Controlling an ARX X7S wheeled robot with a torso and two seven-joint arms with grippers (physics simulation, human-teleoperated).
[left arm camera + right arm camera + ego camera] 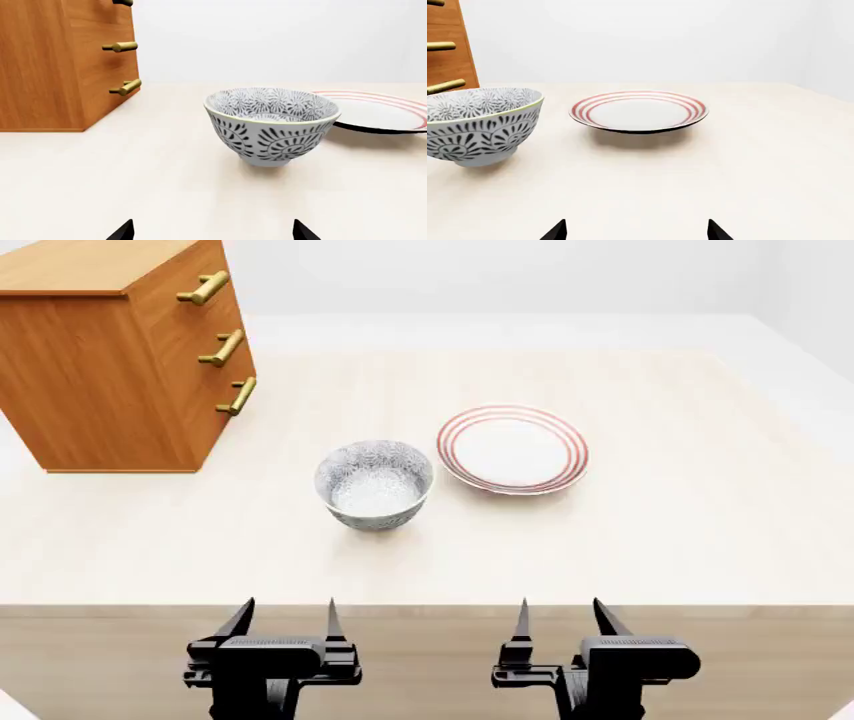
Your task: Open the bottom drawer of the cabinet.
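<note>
Cabinet (114, 380): orange-brown wood grain; top a paler tan than its sides.
Bottom drawer (230, 412): same orange-brown wood as the two drawers above it.
Handles (239, 396): brass yellow bars on all three drawer fronts.
Bowl (375, 483): pale grey-white; outside carries dark fan or spiral motifs, inside wall a finer dark leaf-like pattern, plain pale floor, thin yellowish rim.
Plate (514, 449): white centre, concentric red rings round the rim, dark underside seen in the wrist views.
Table (667, 530): light cream wood with faint grain; front edge a darker tan.
Left gripper (284, 618): black.
Right gripper (559, 615): black.
Backdrop: plain pale grey-white.
</note>
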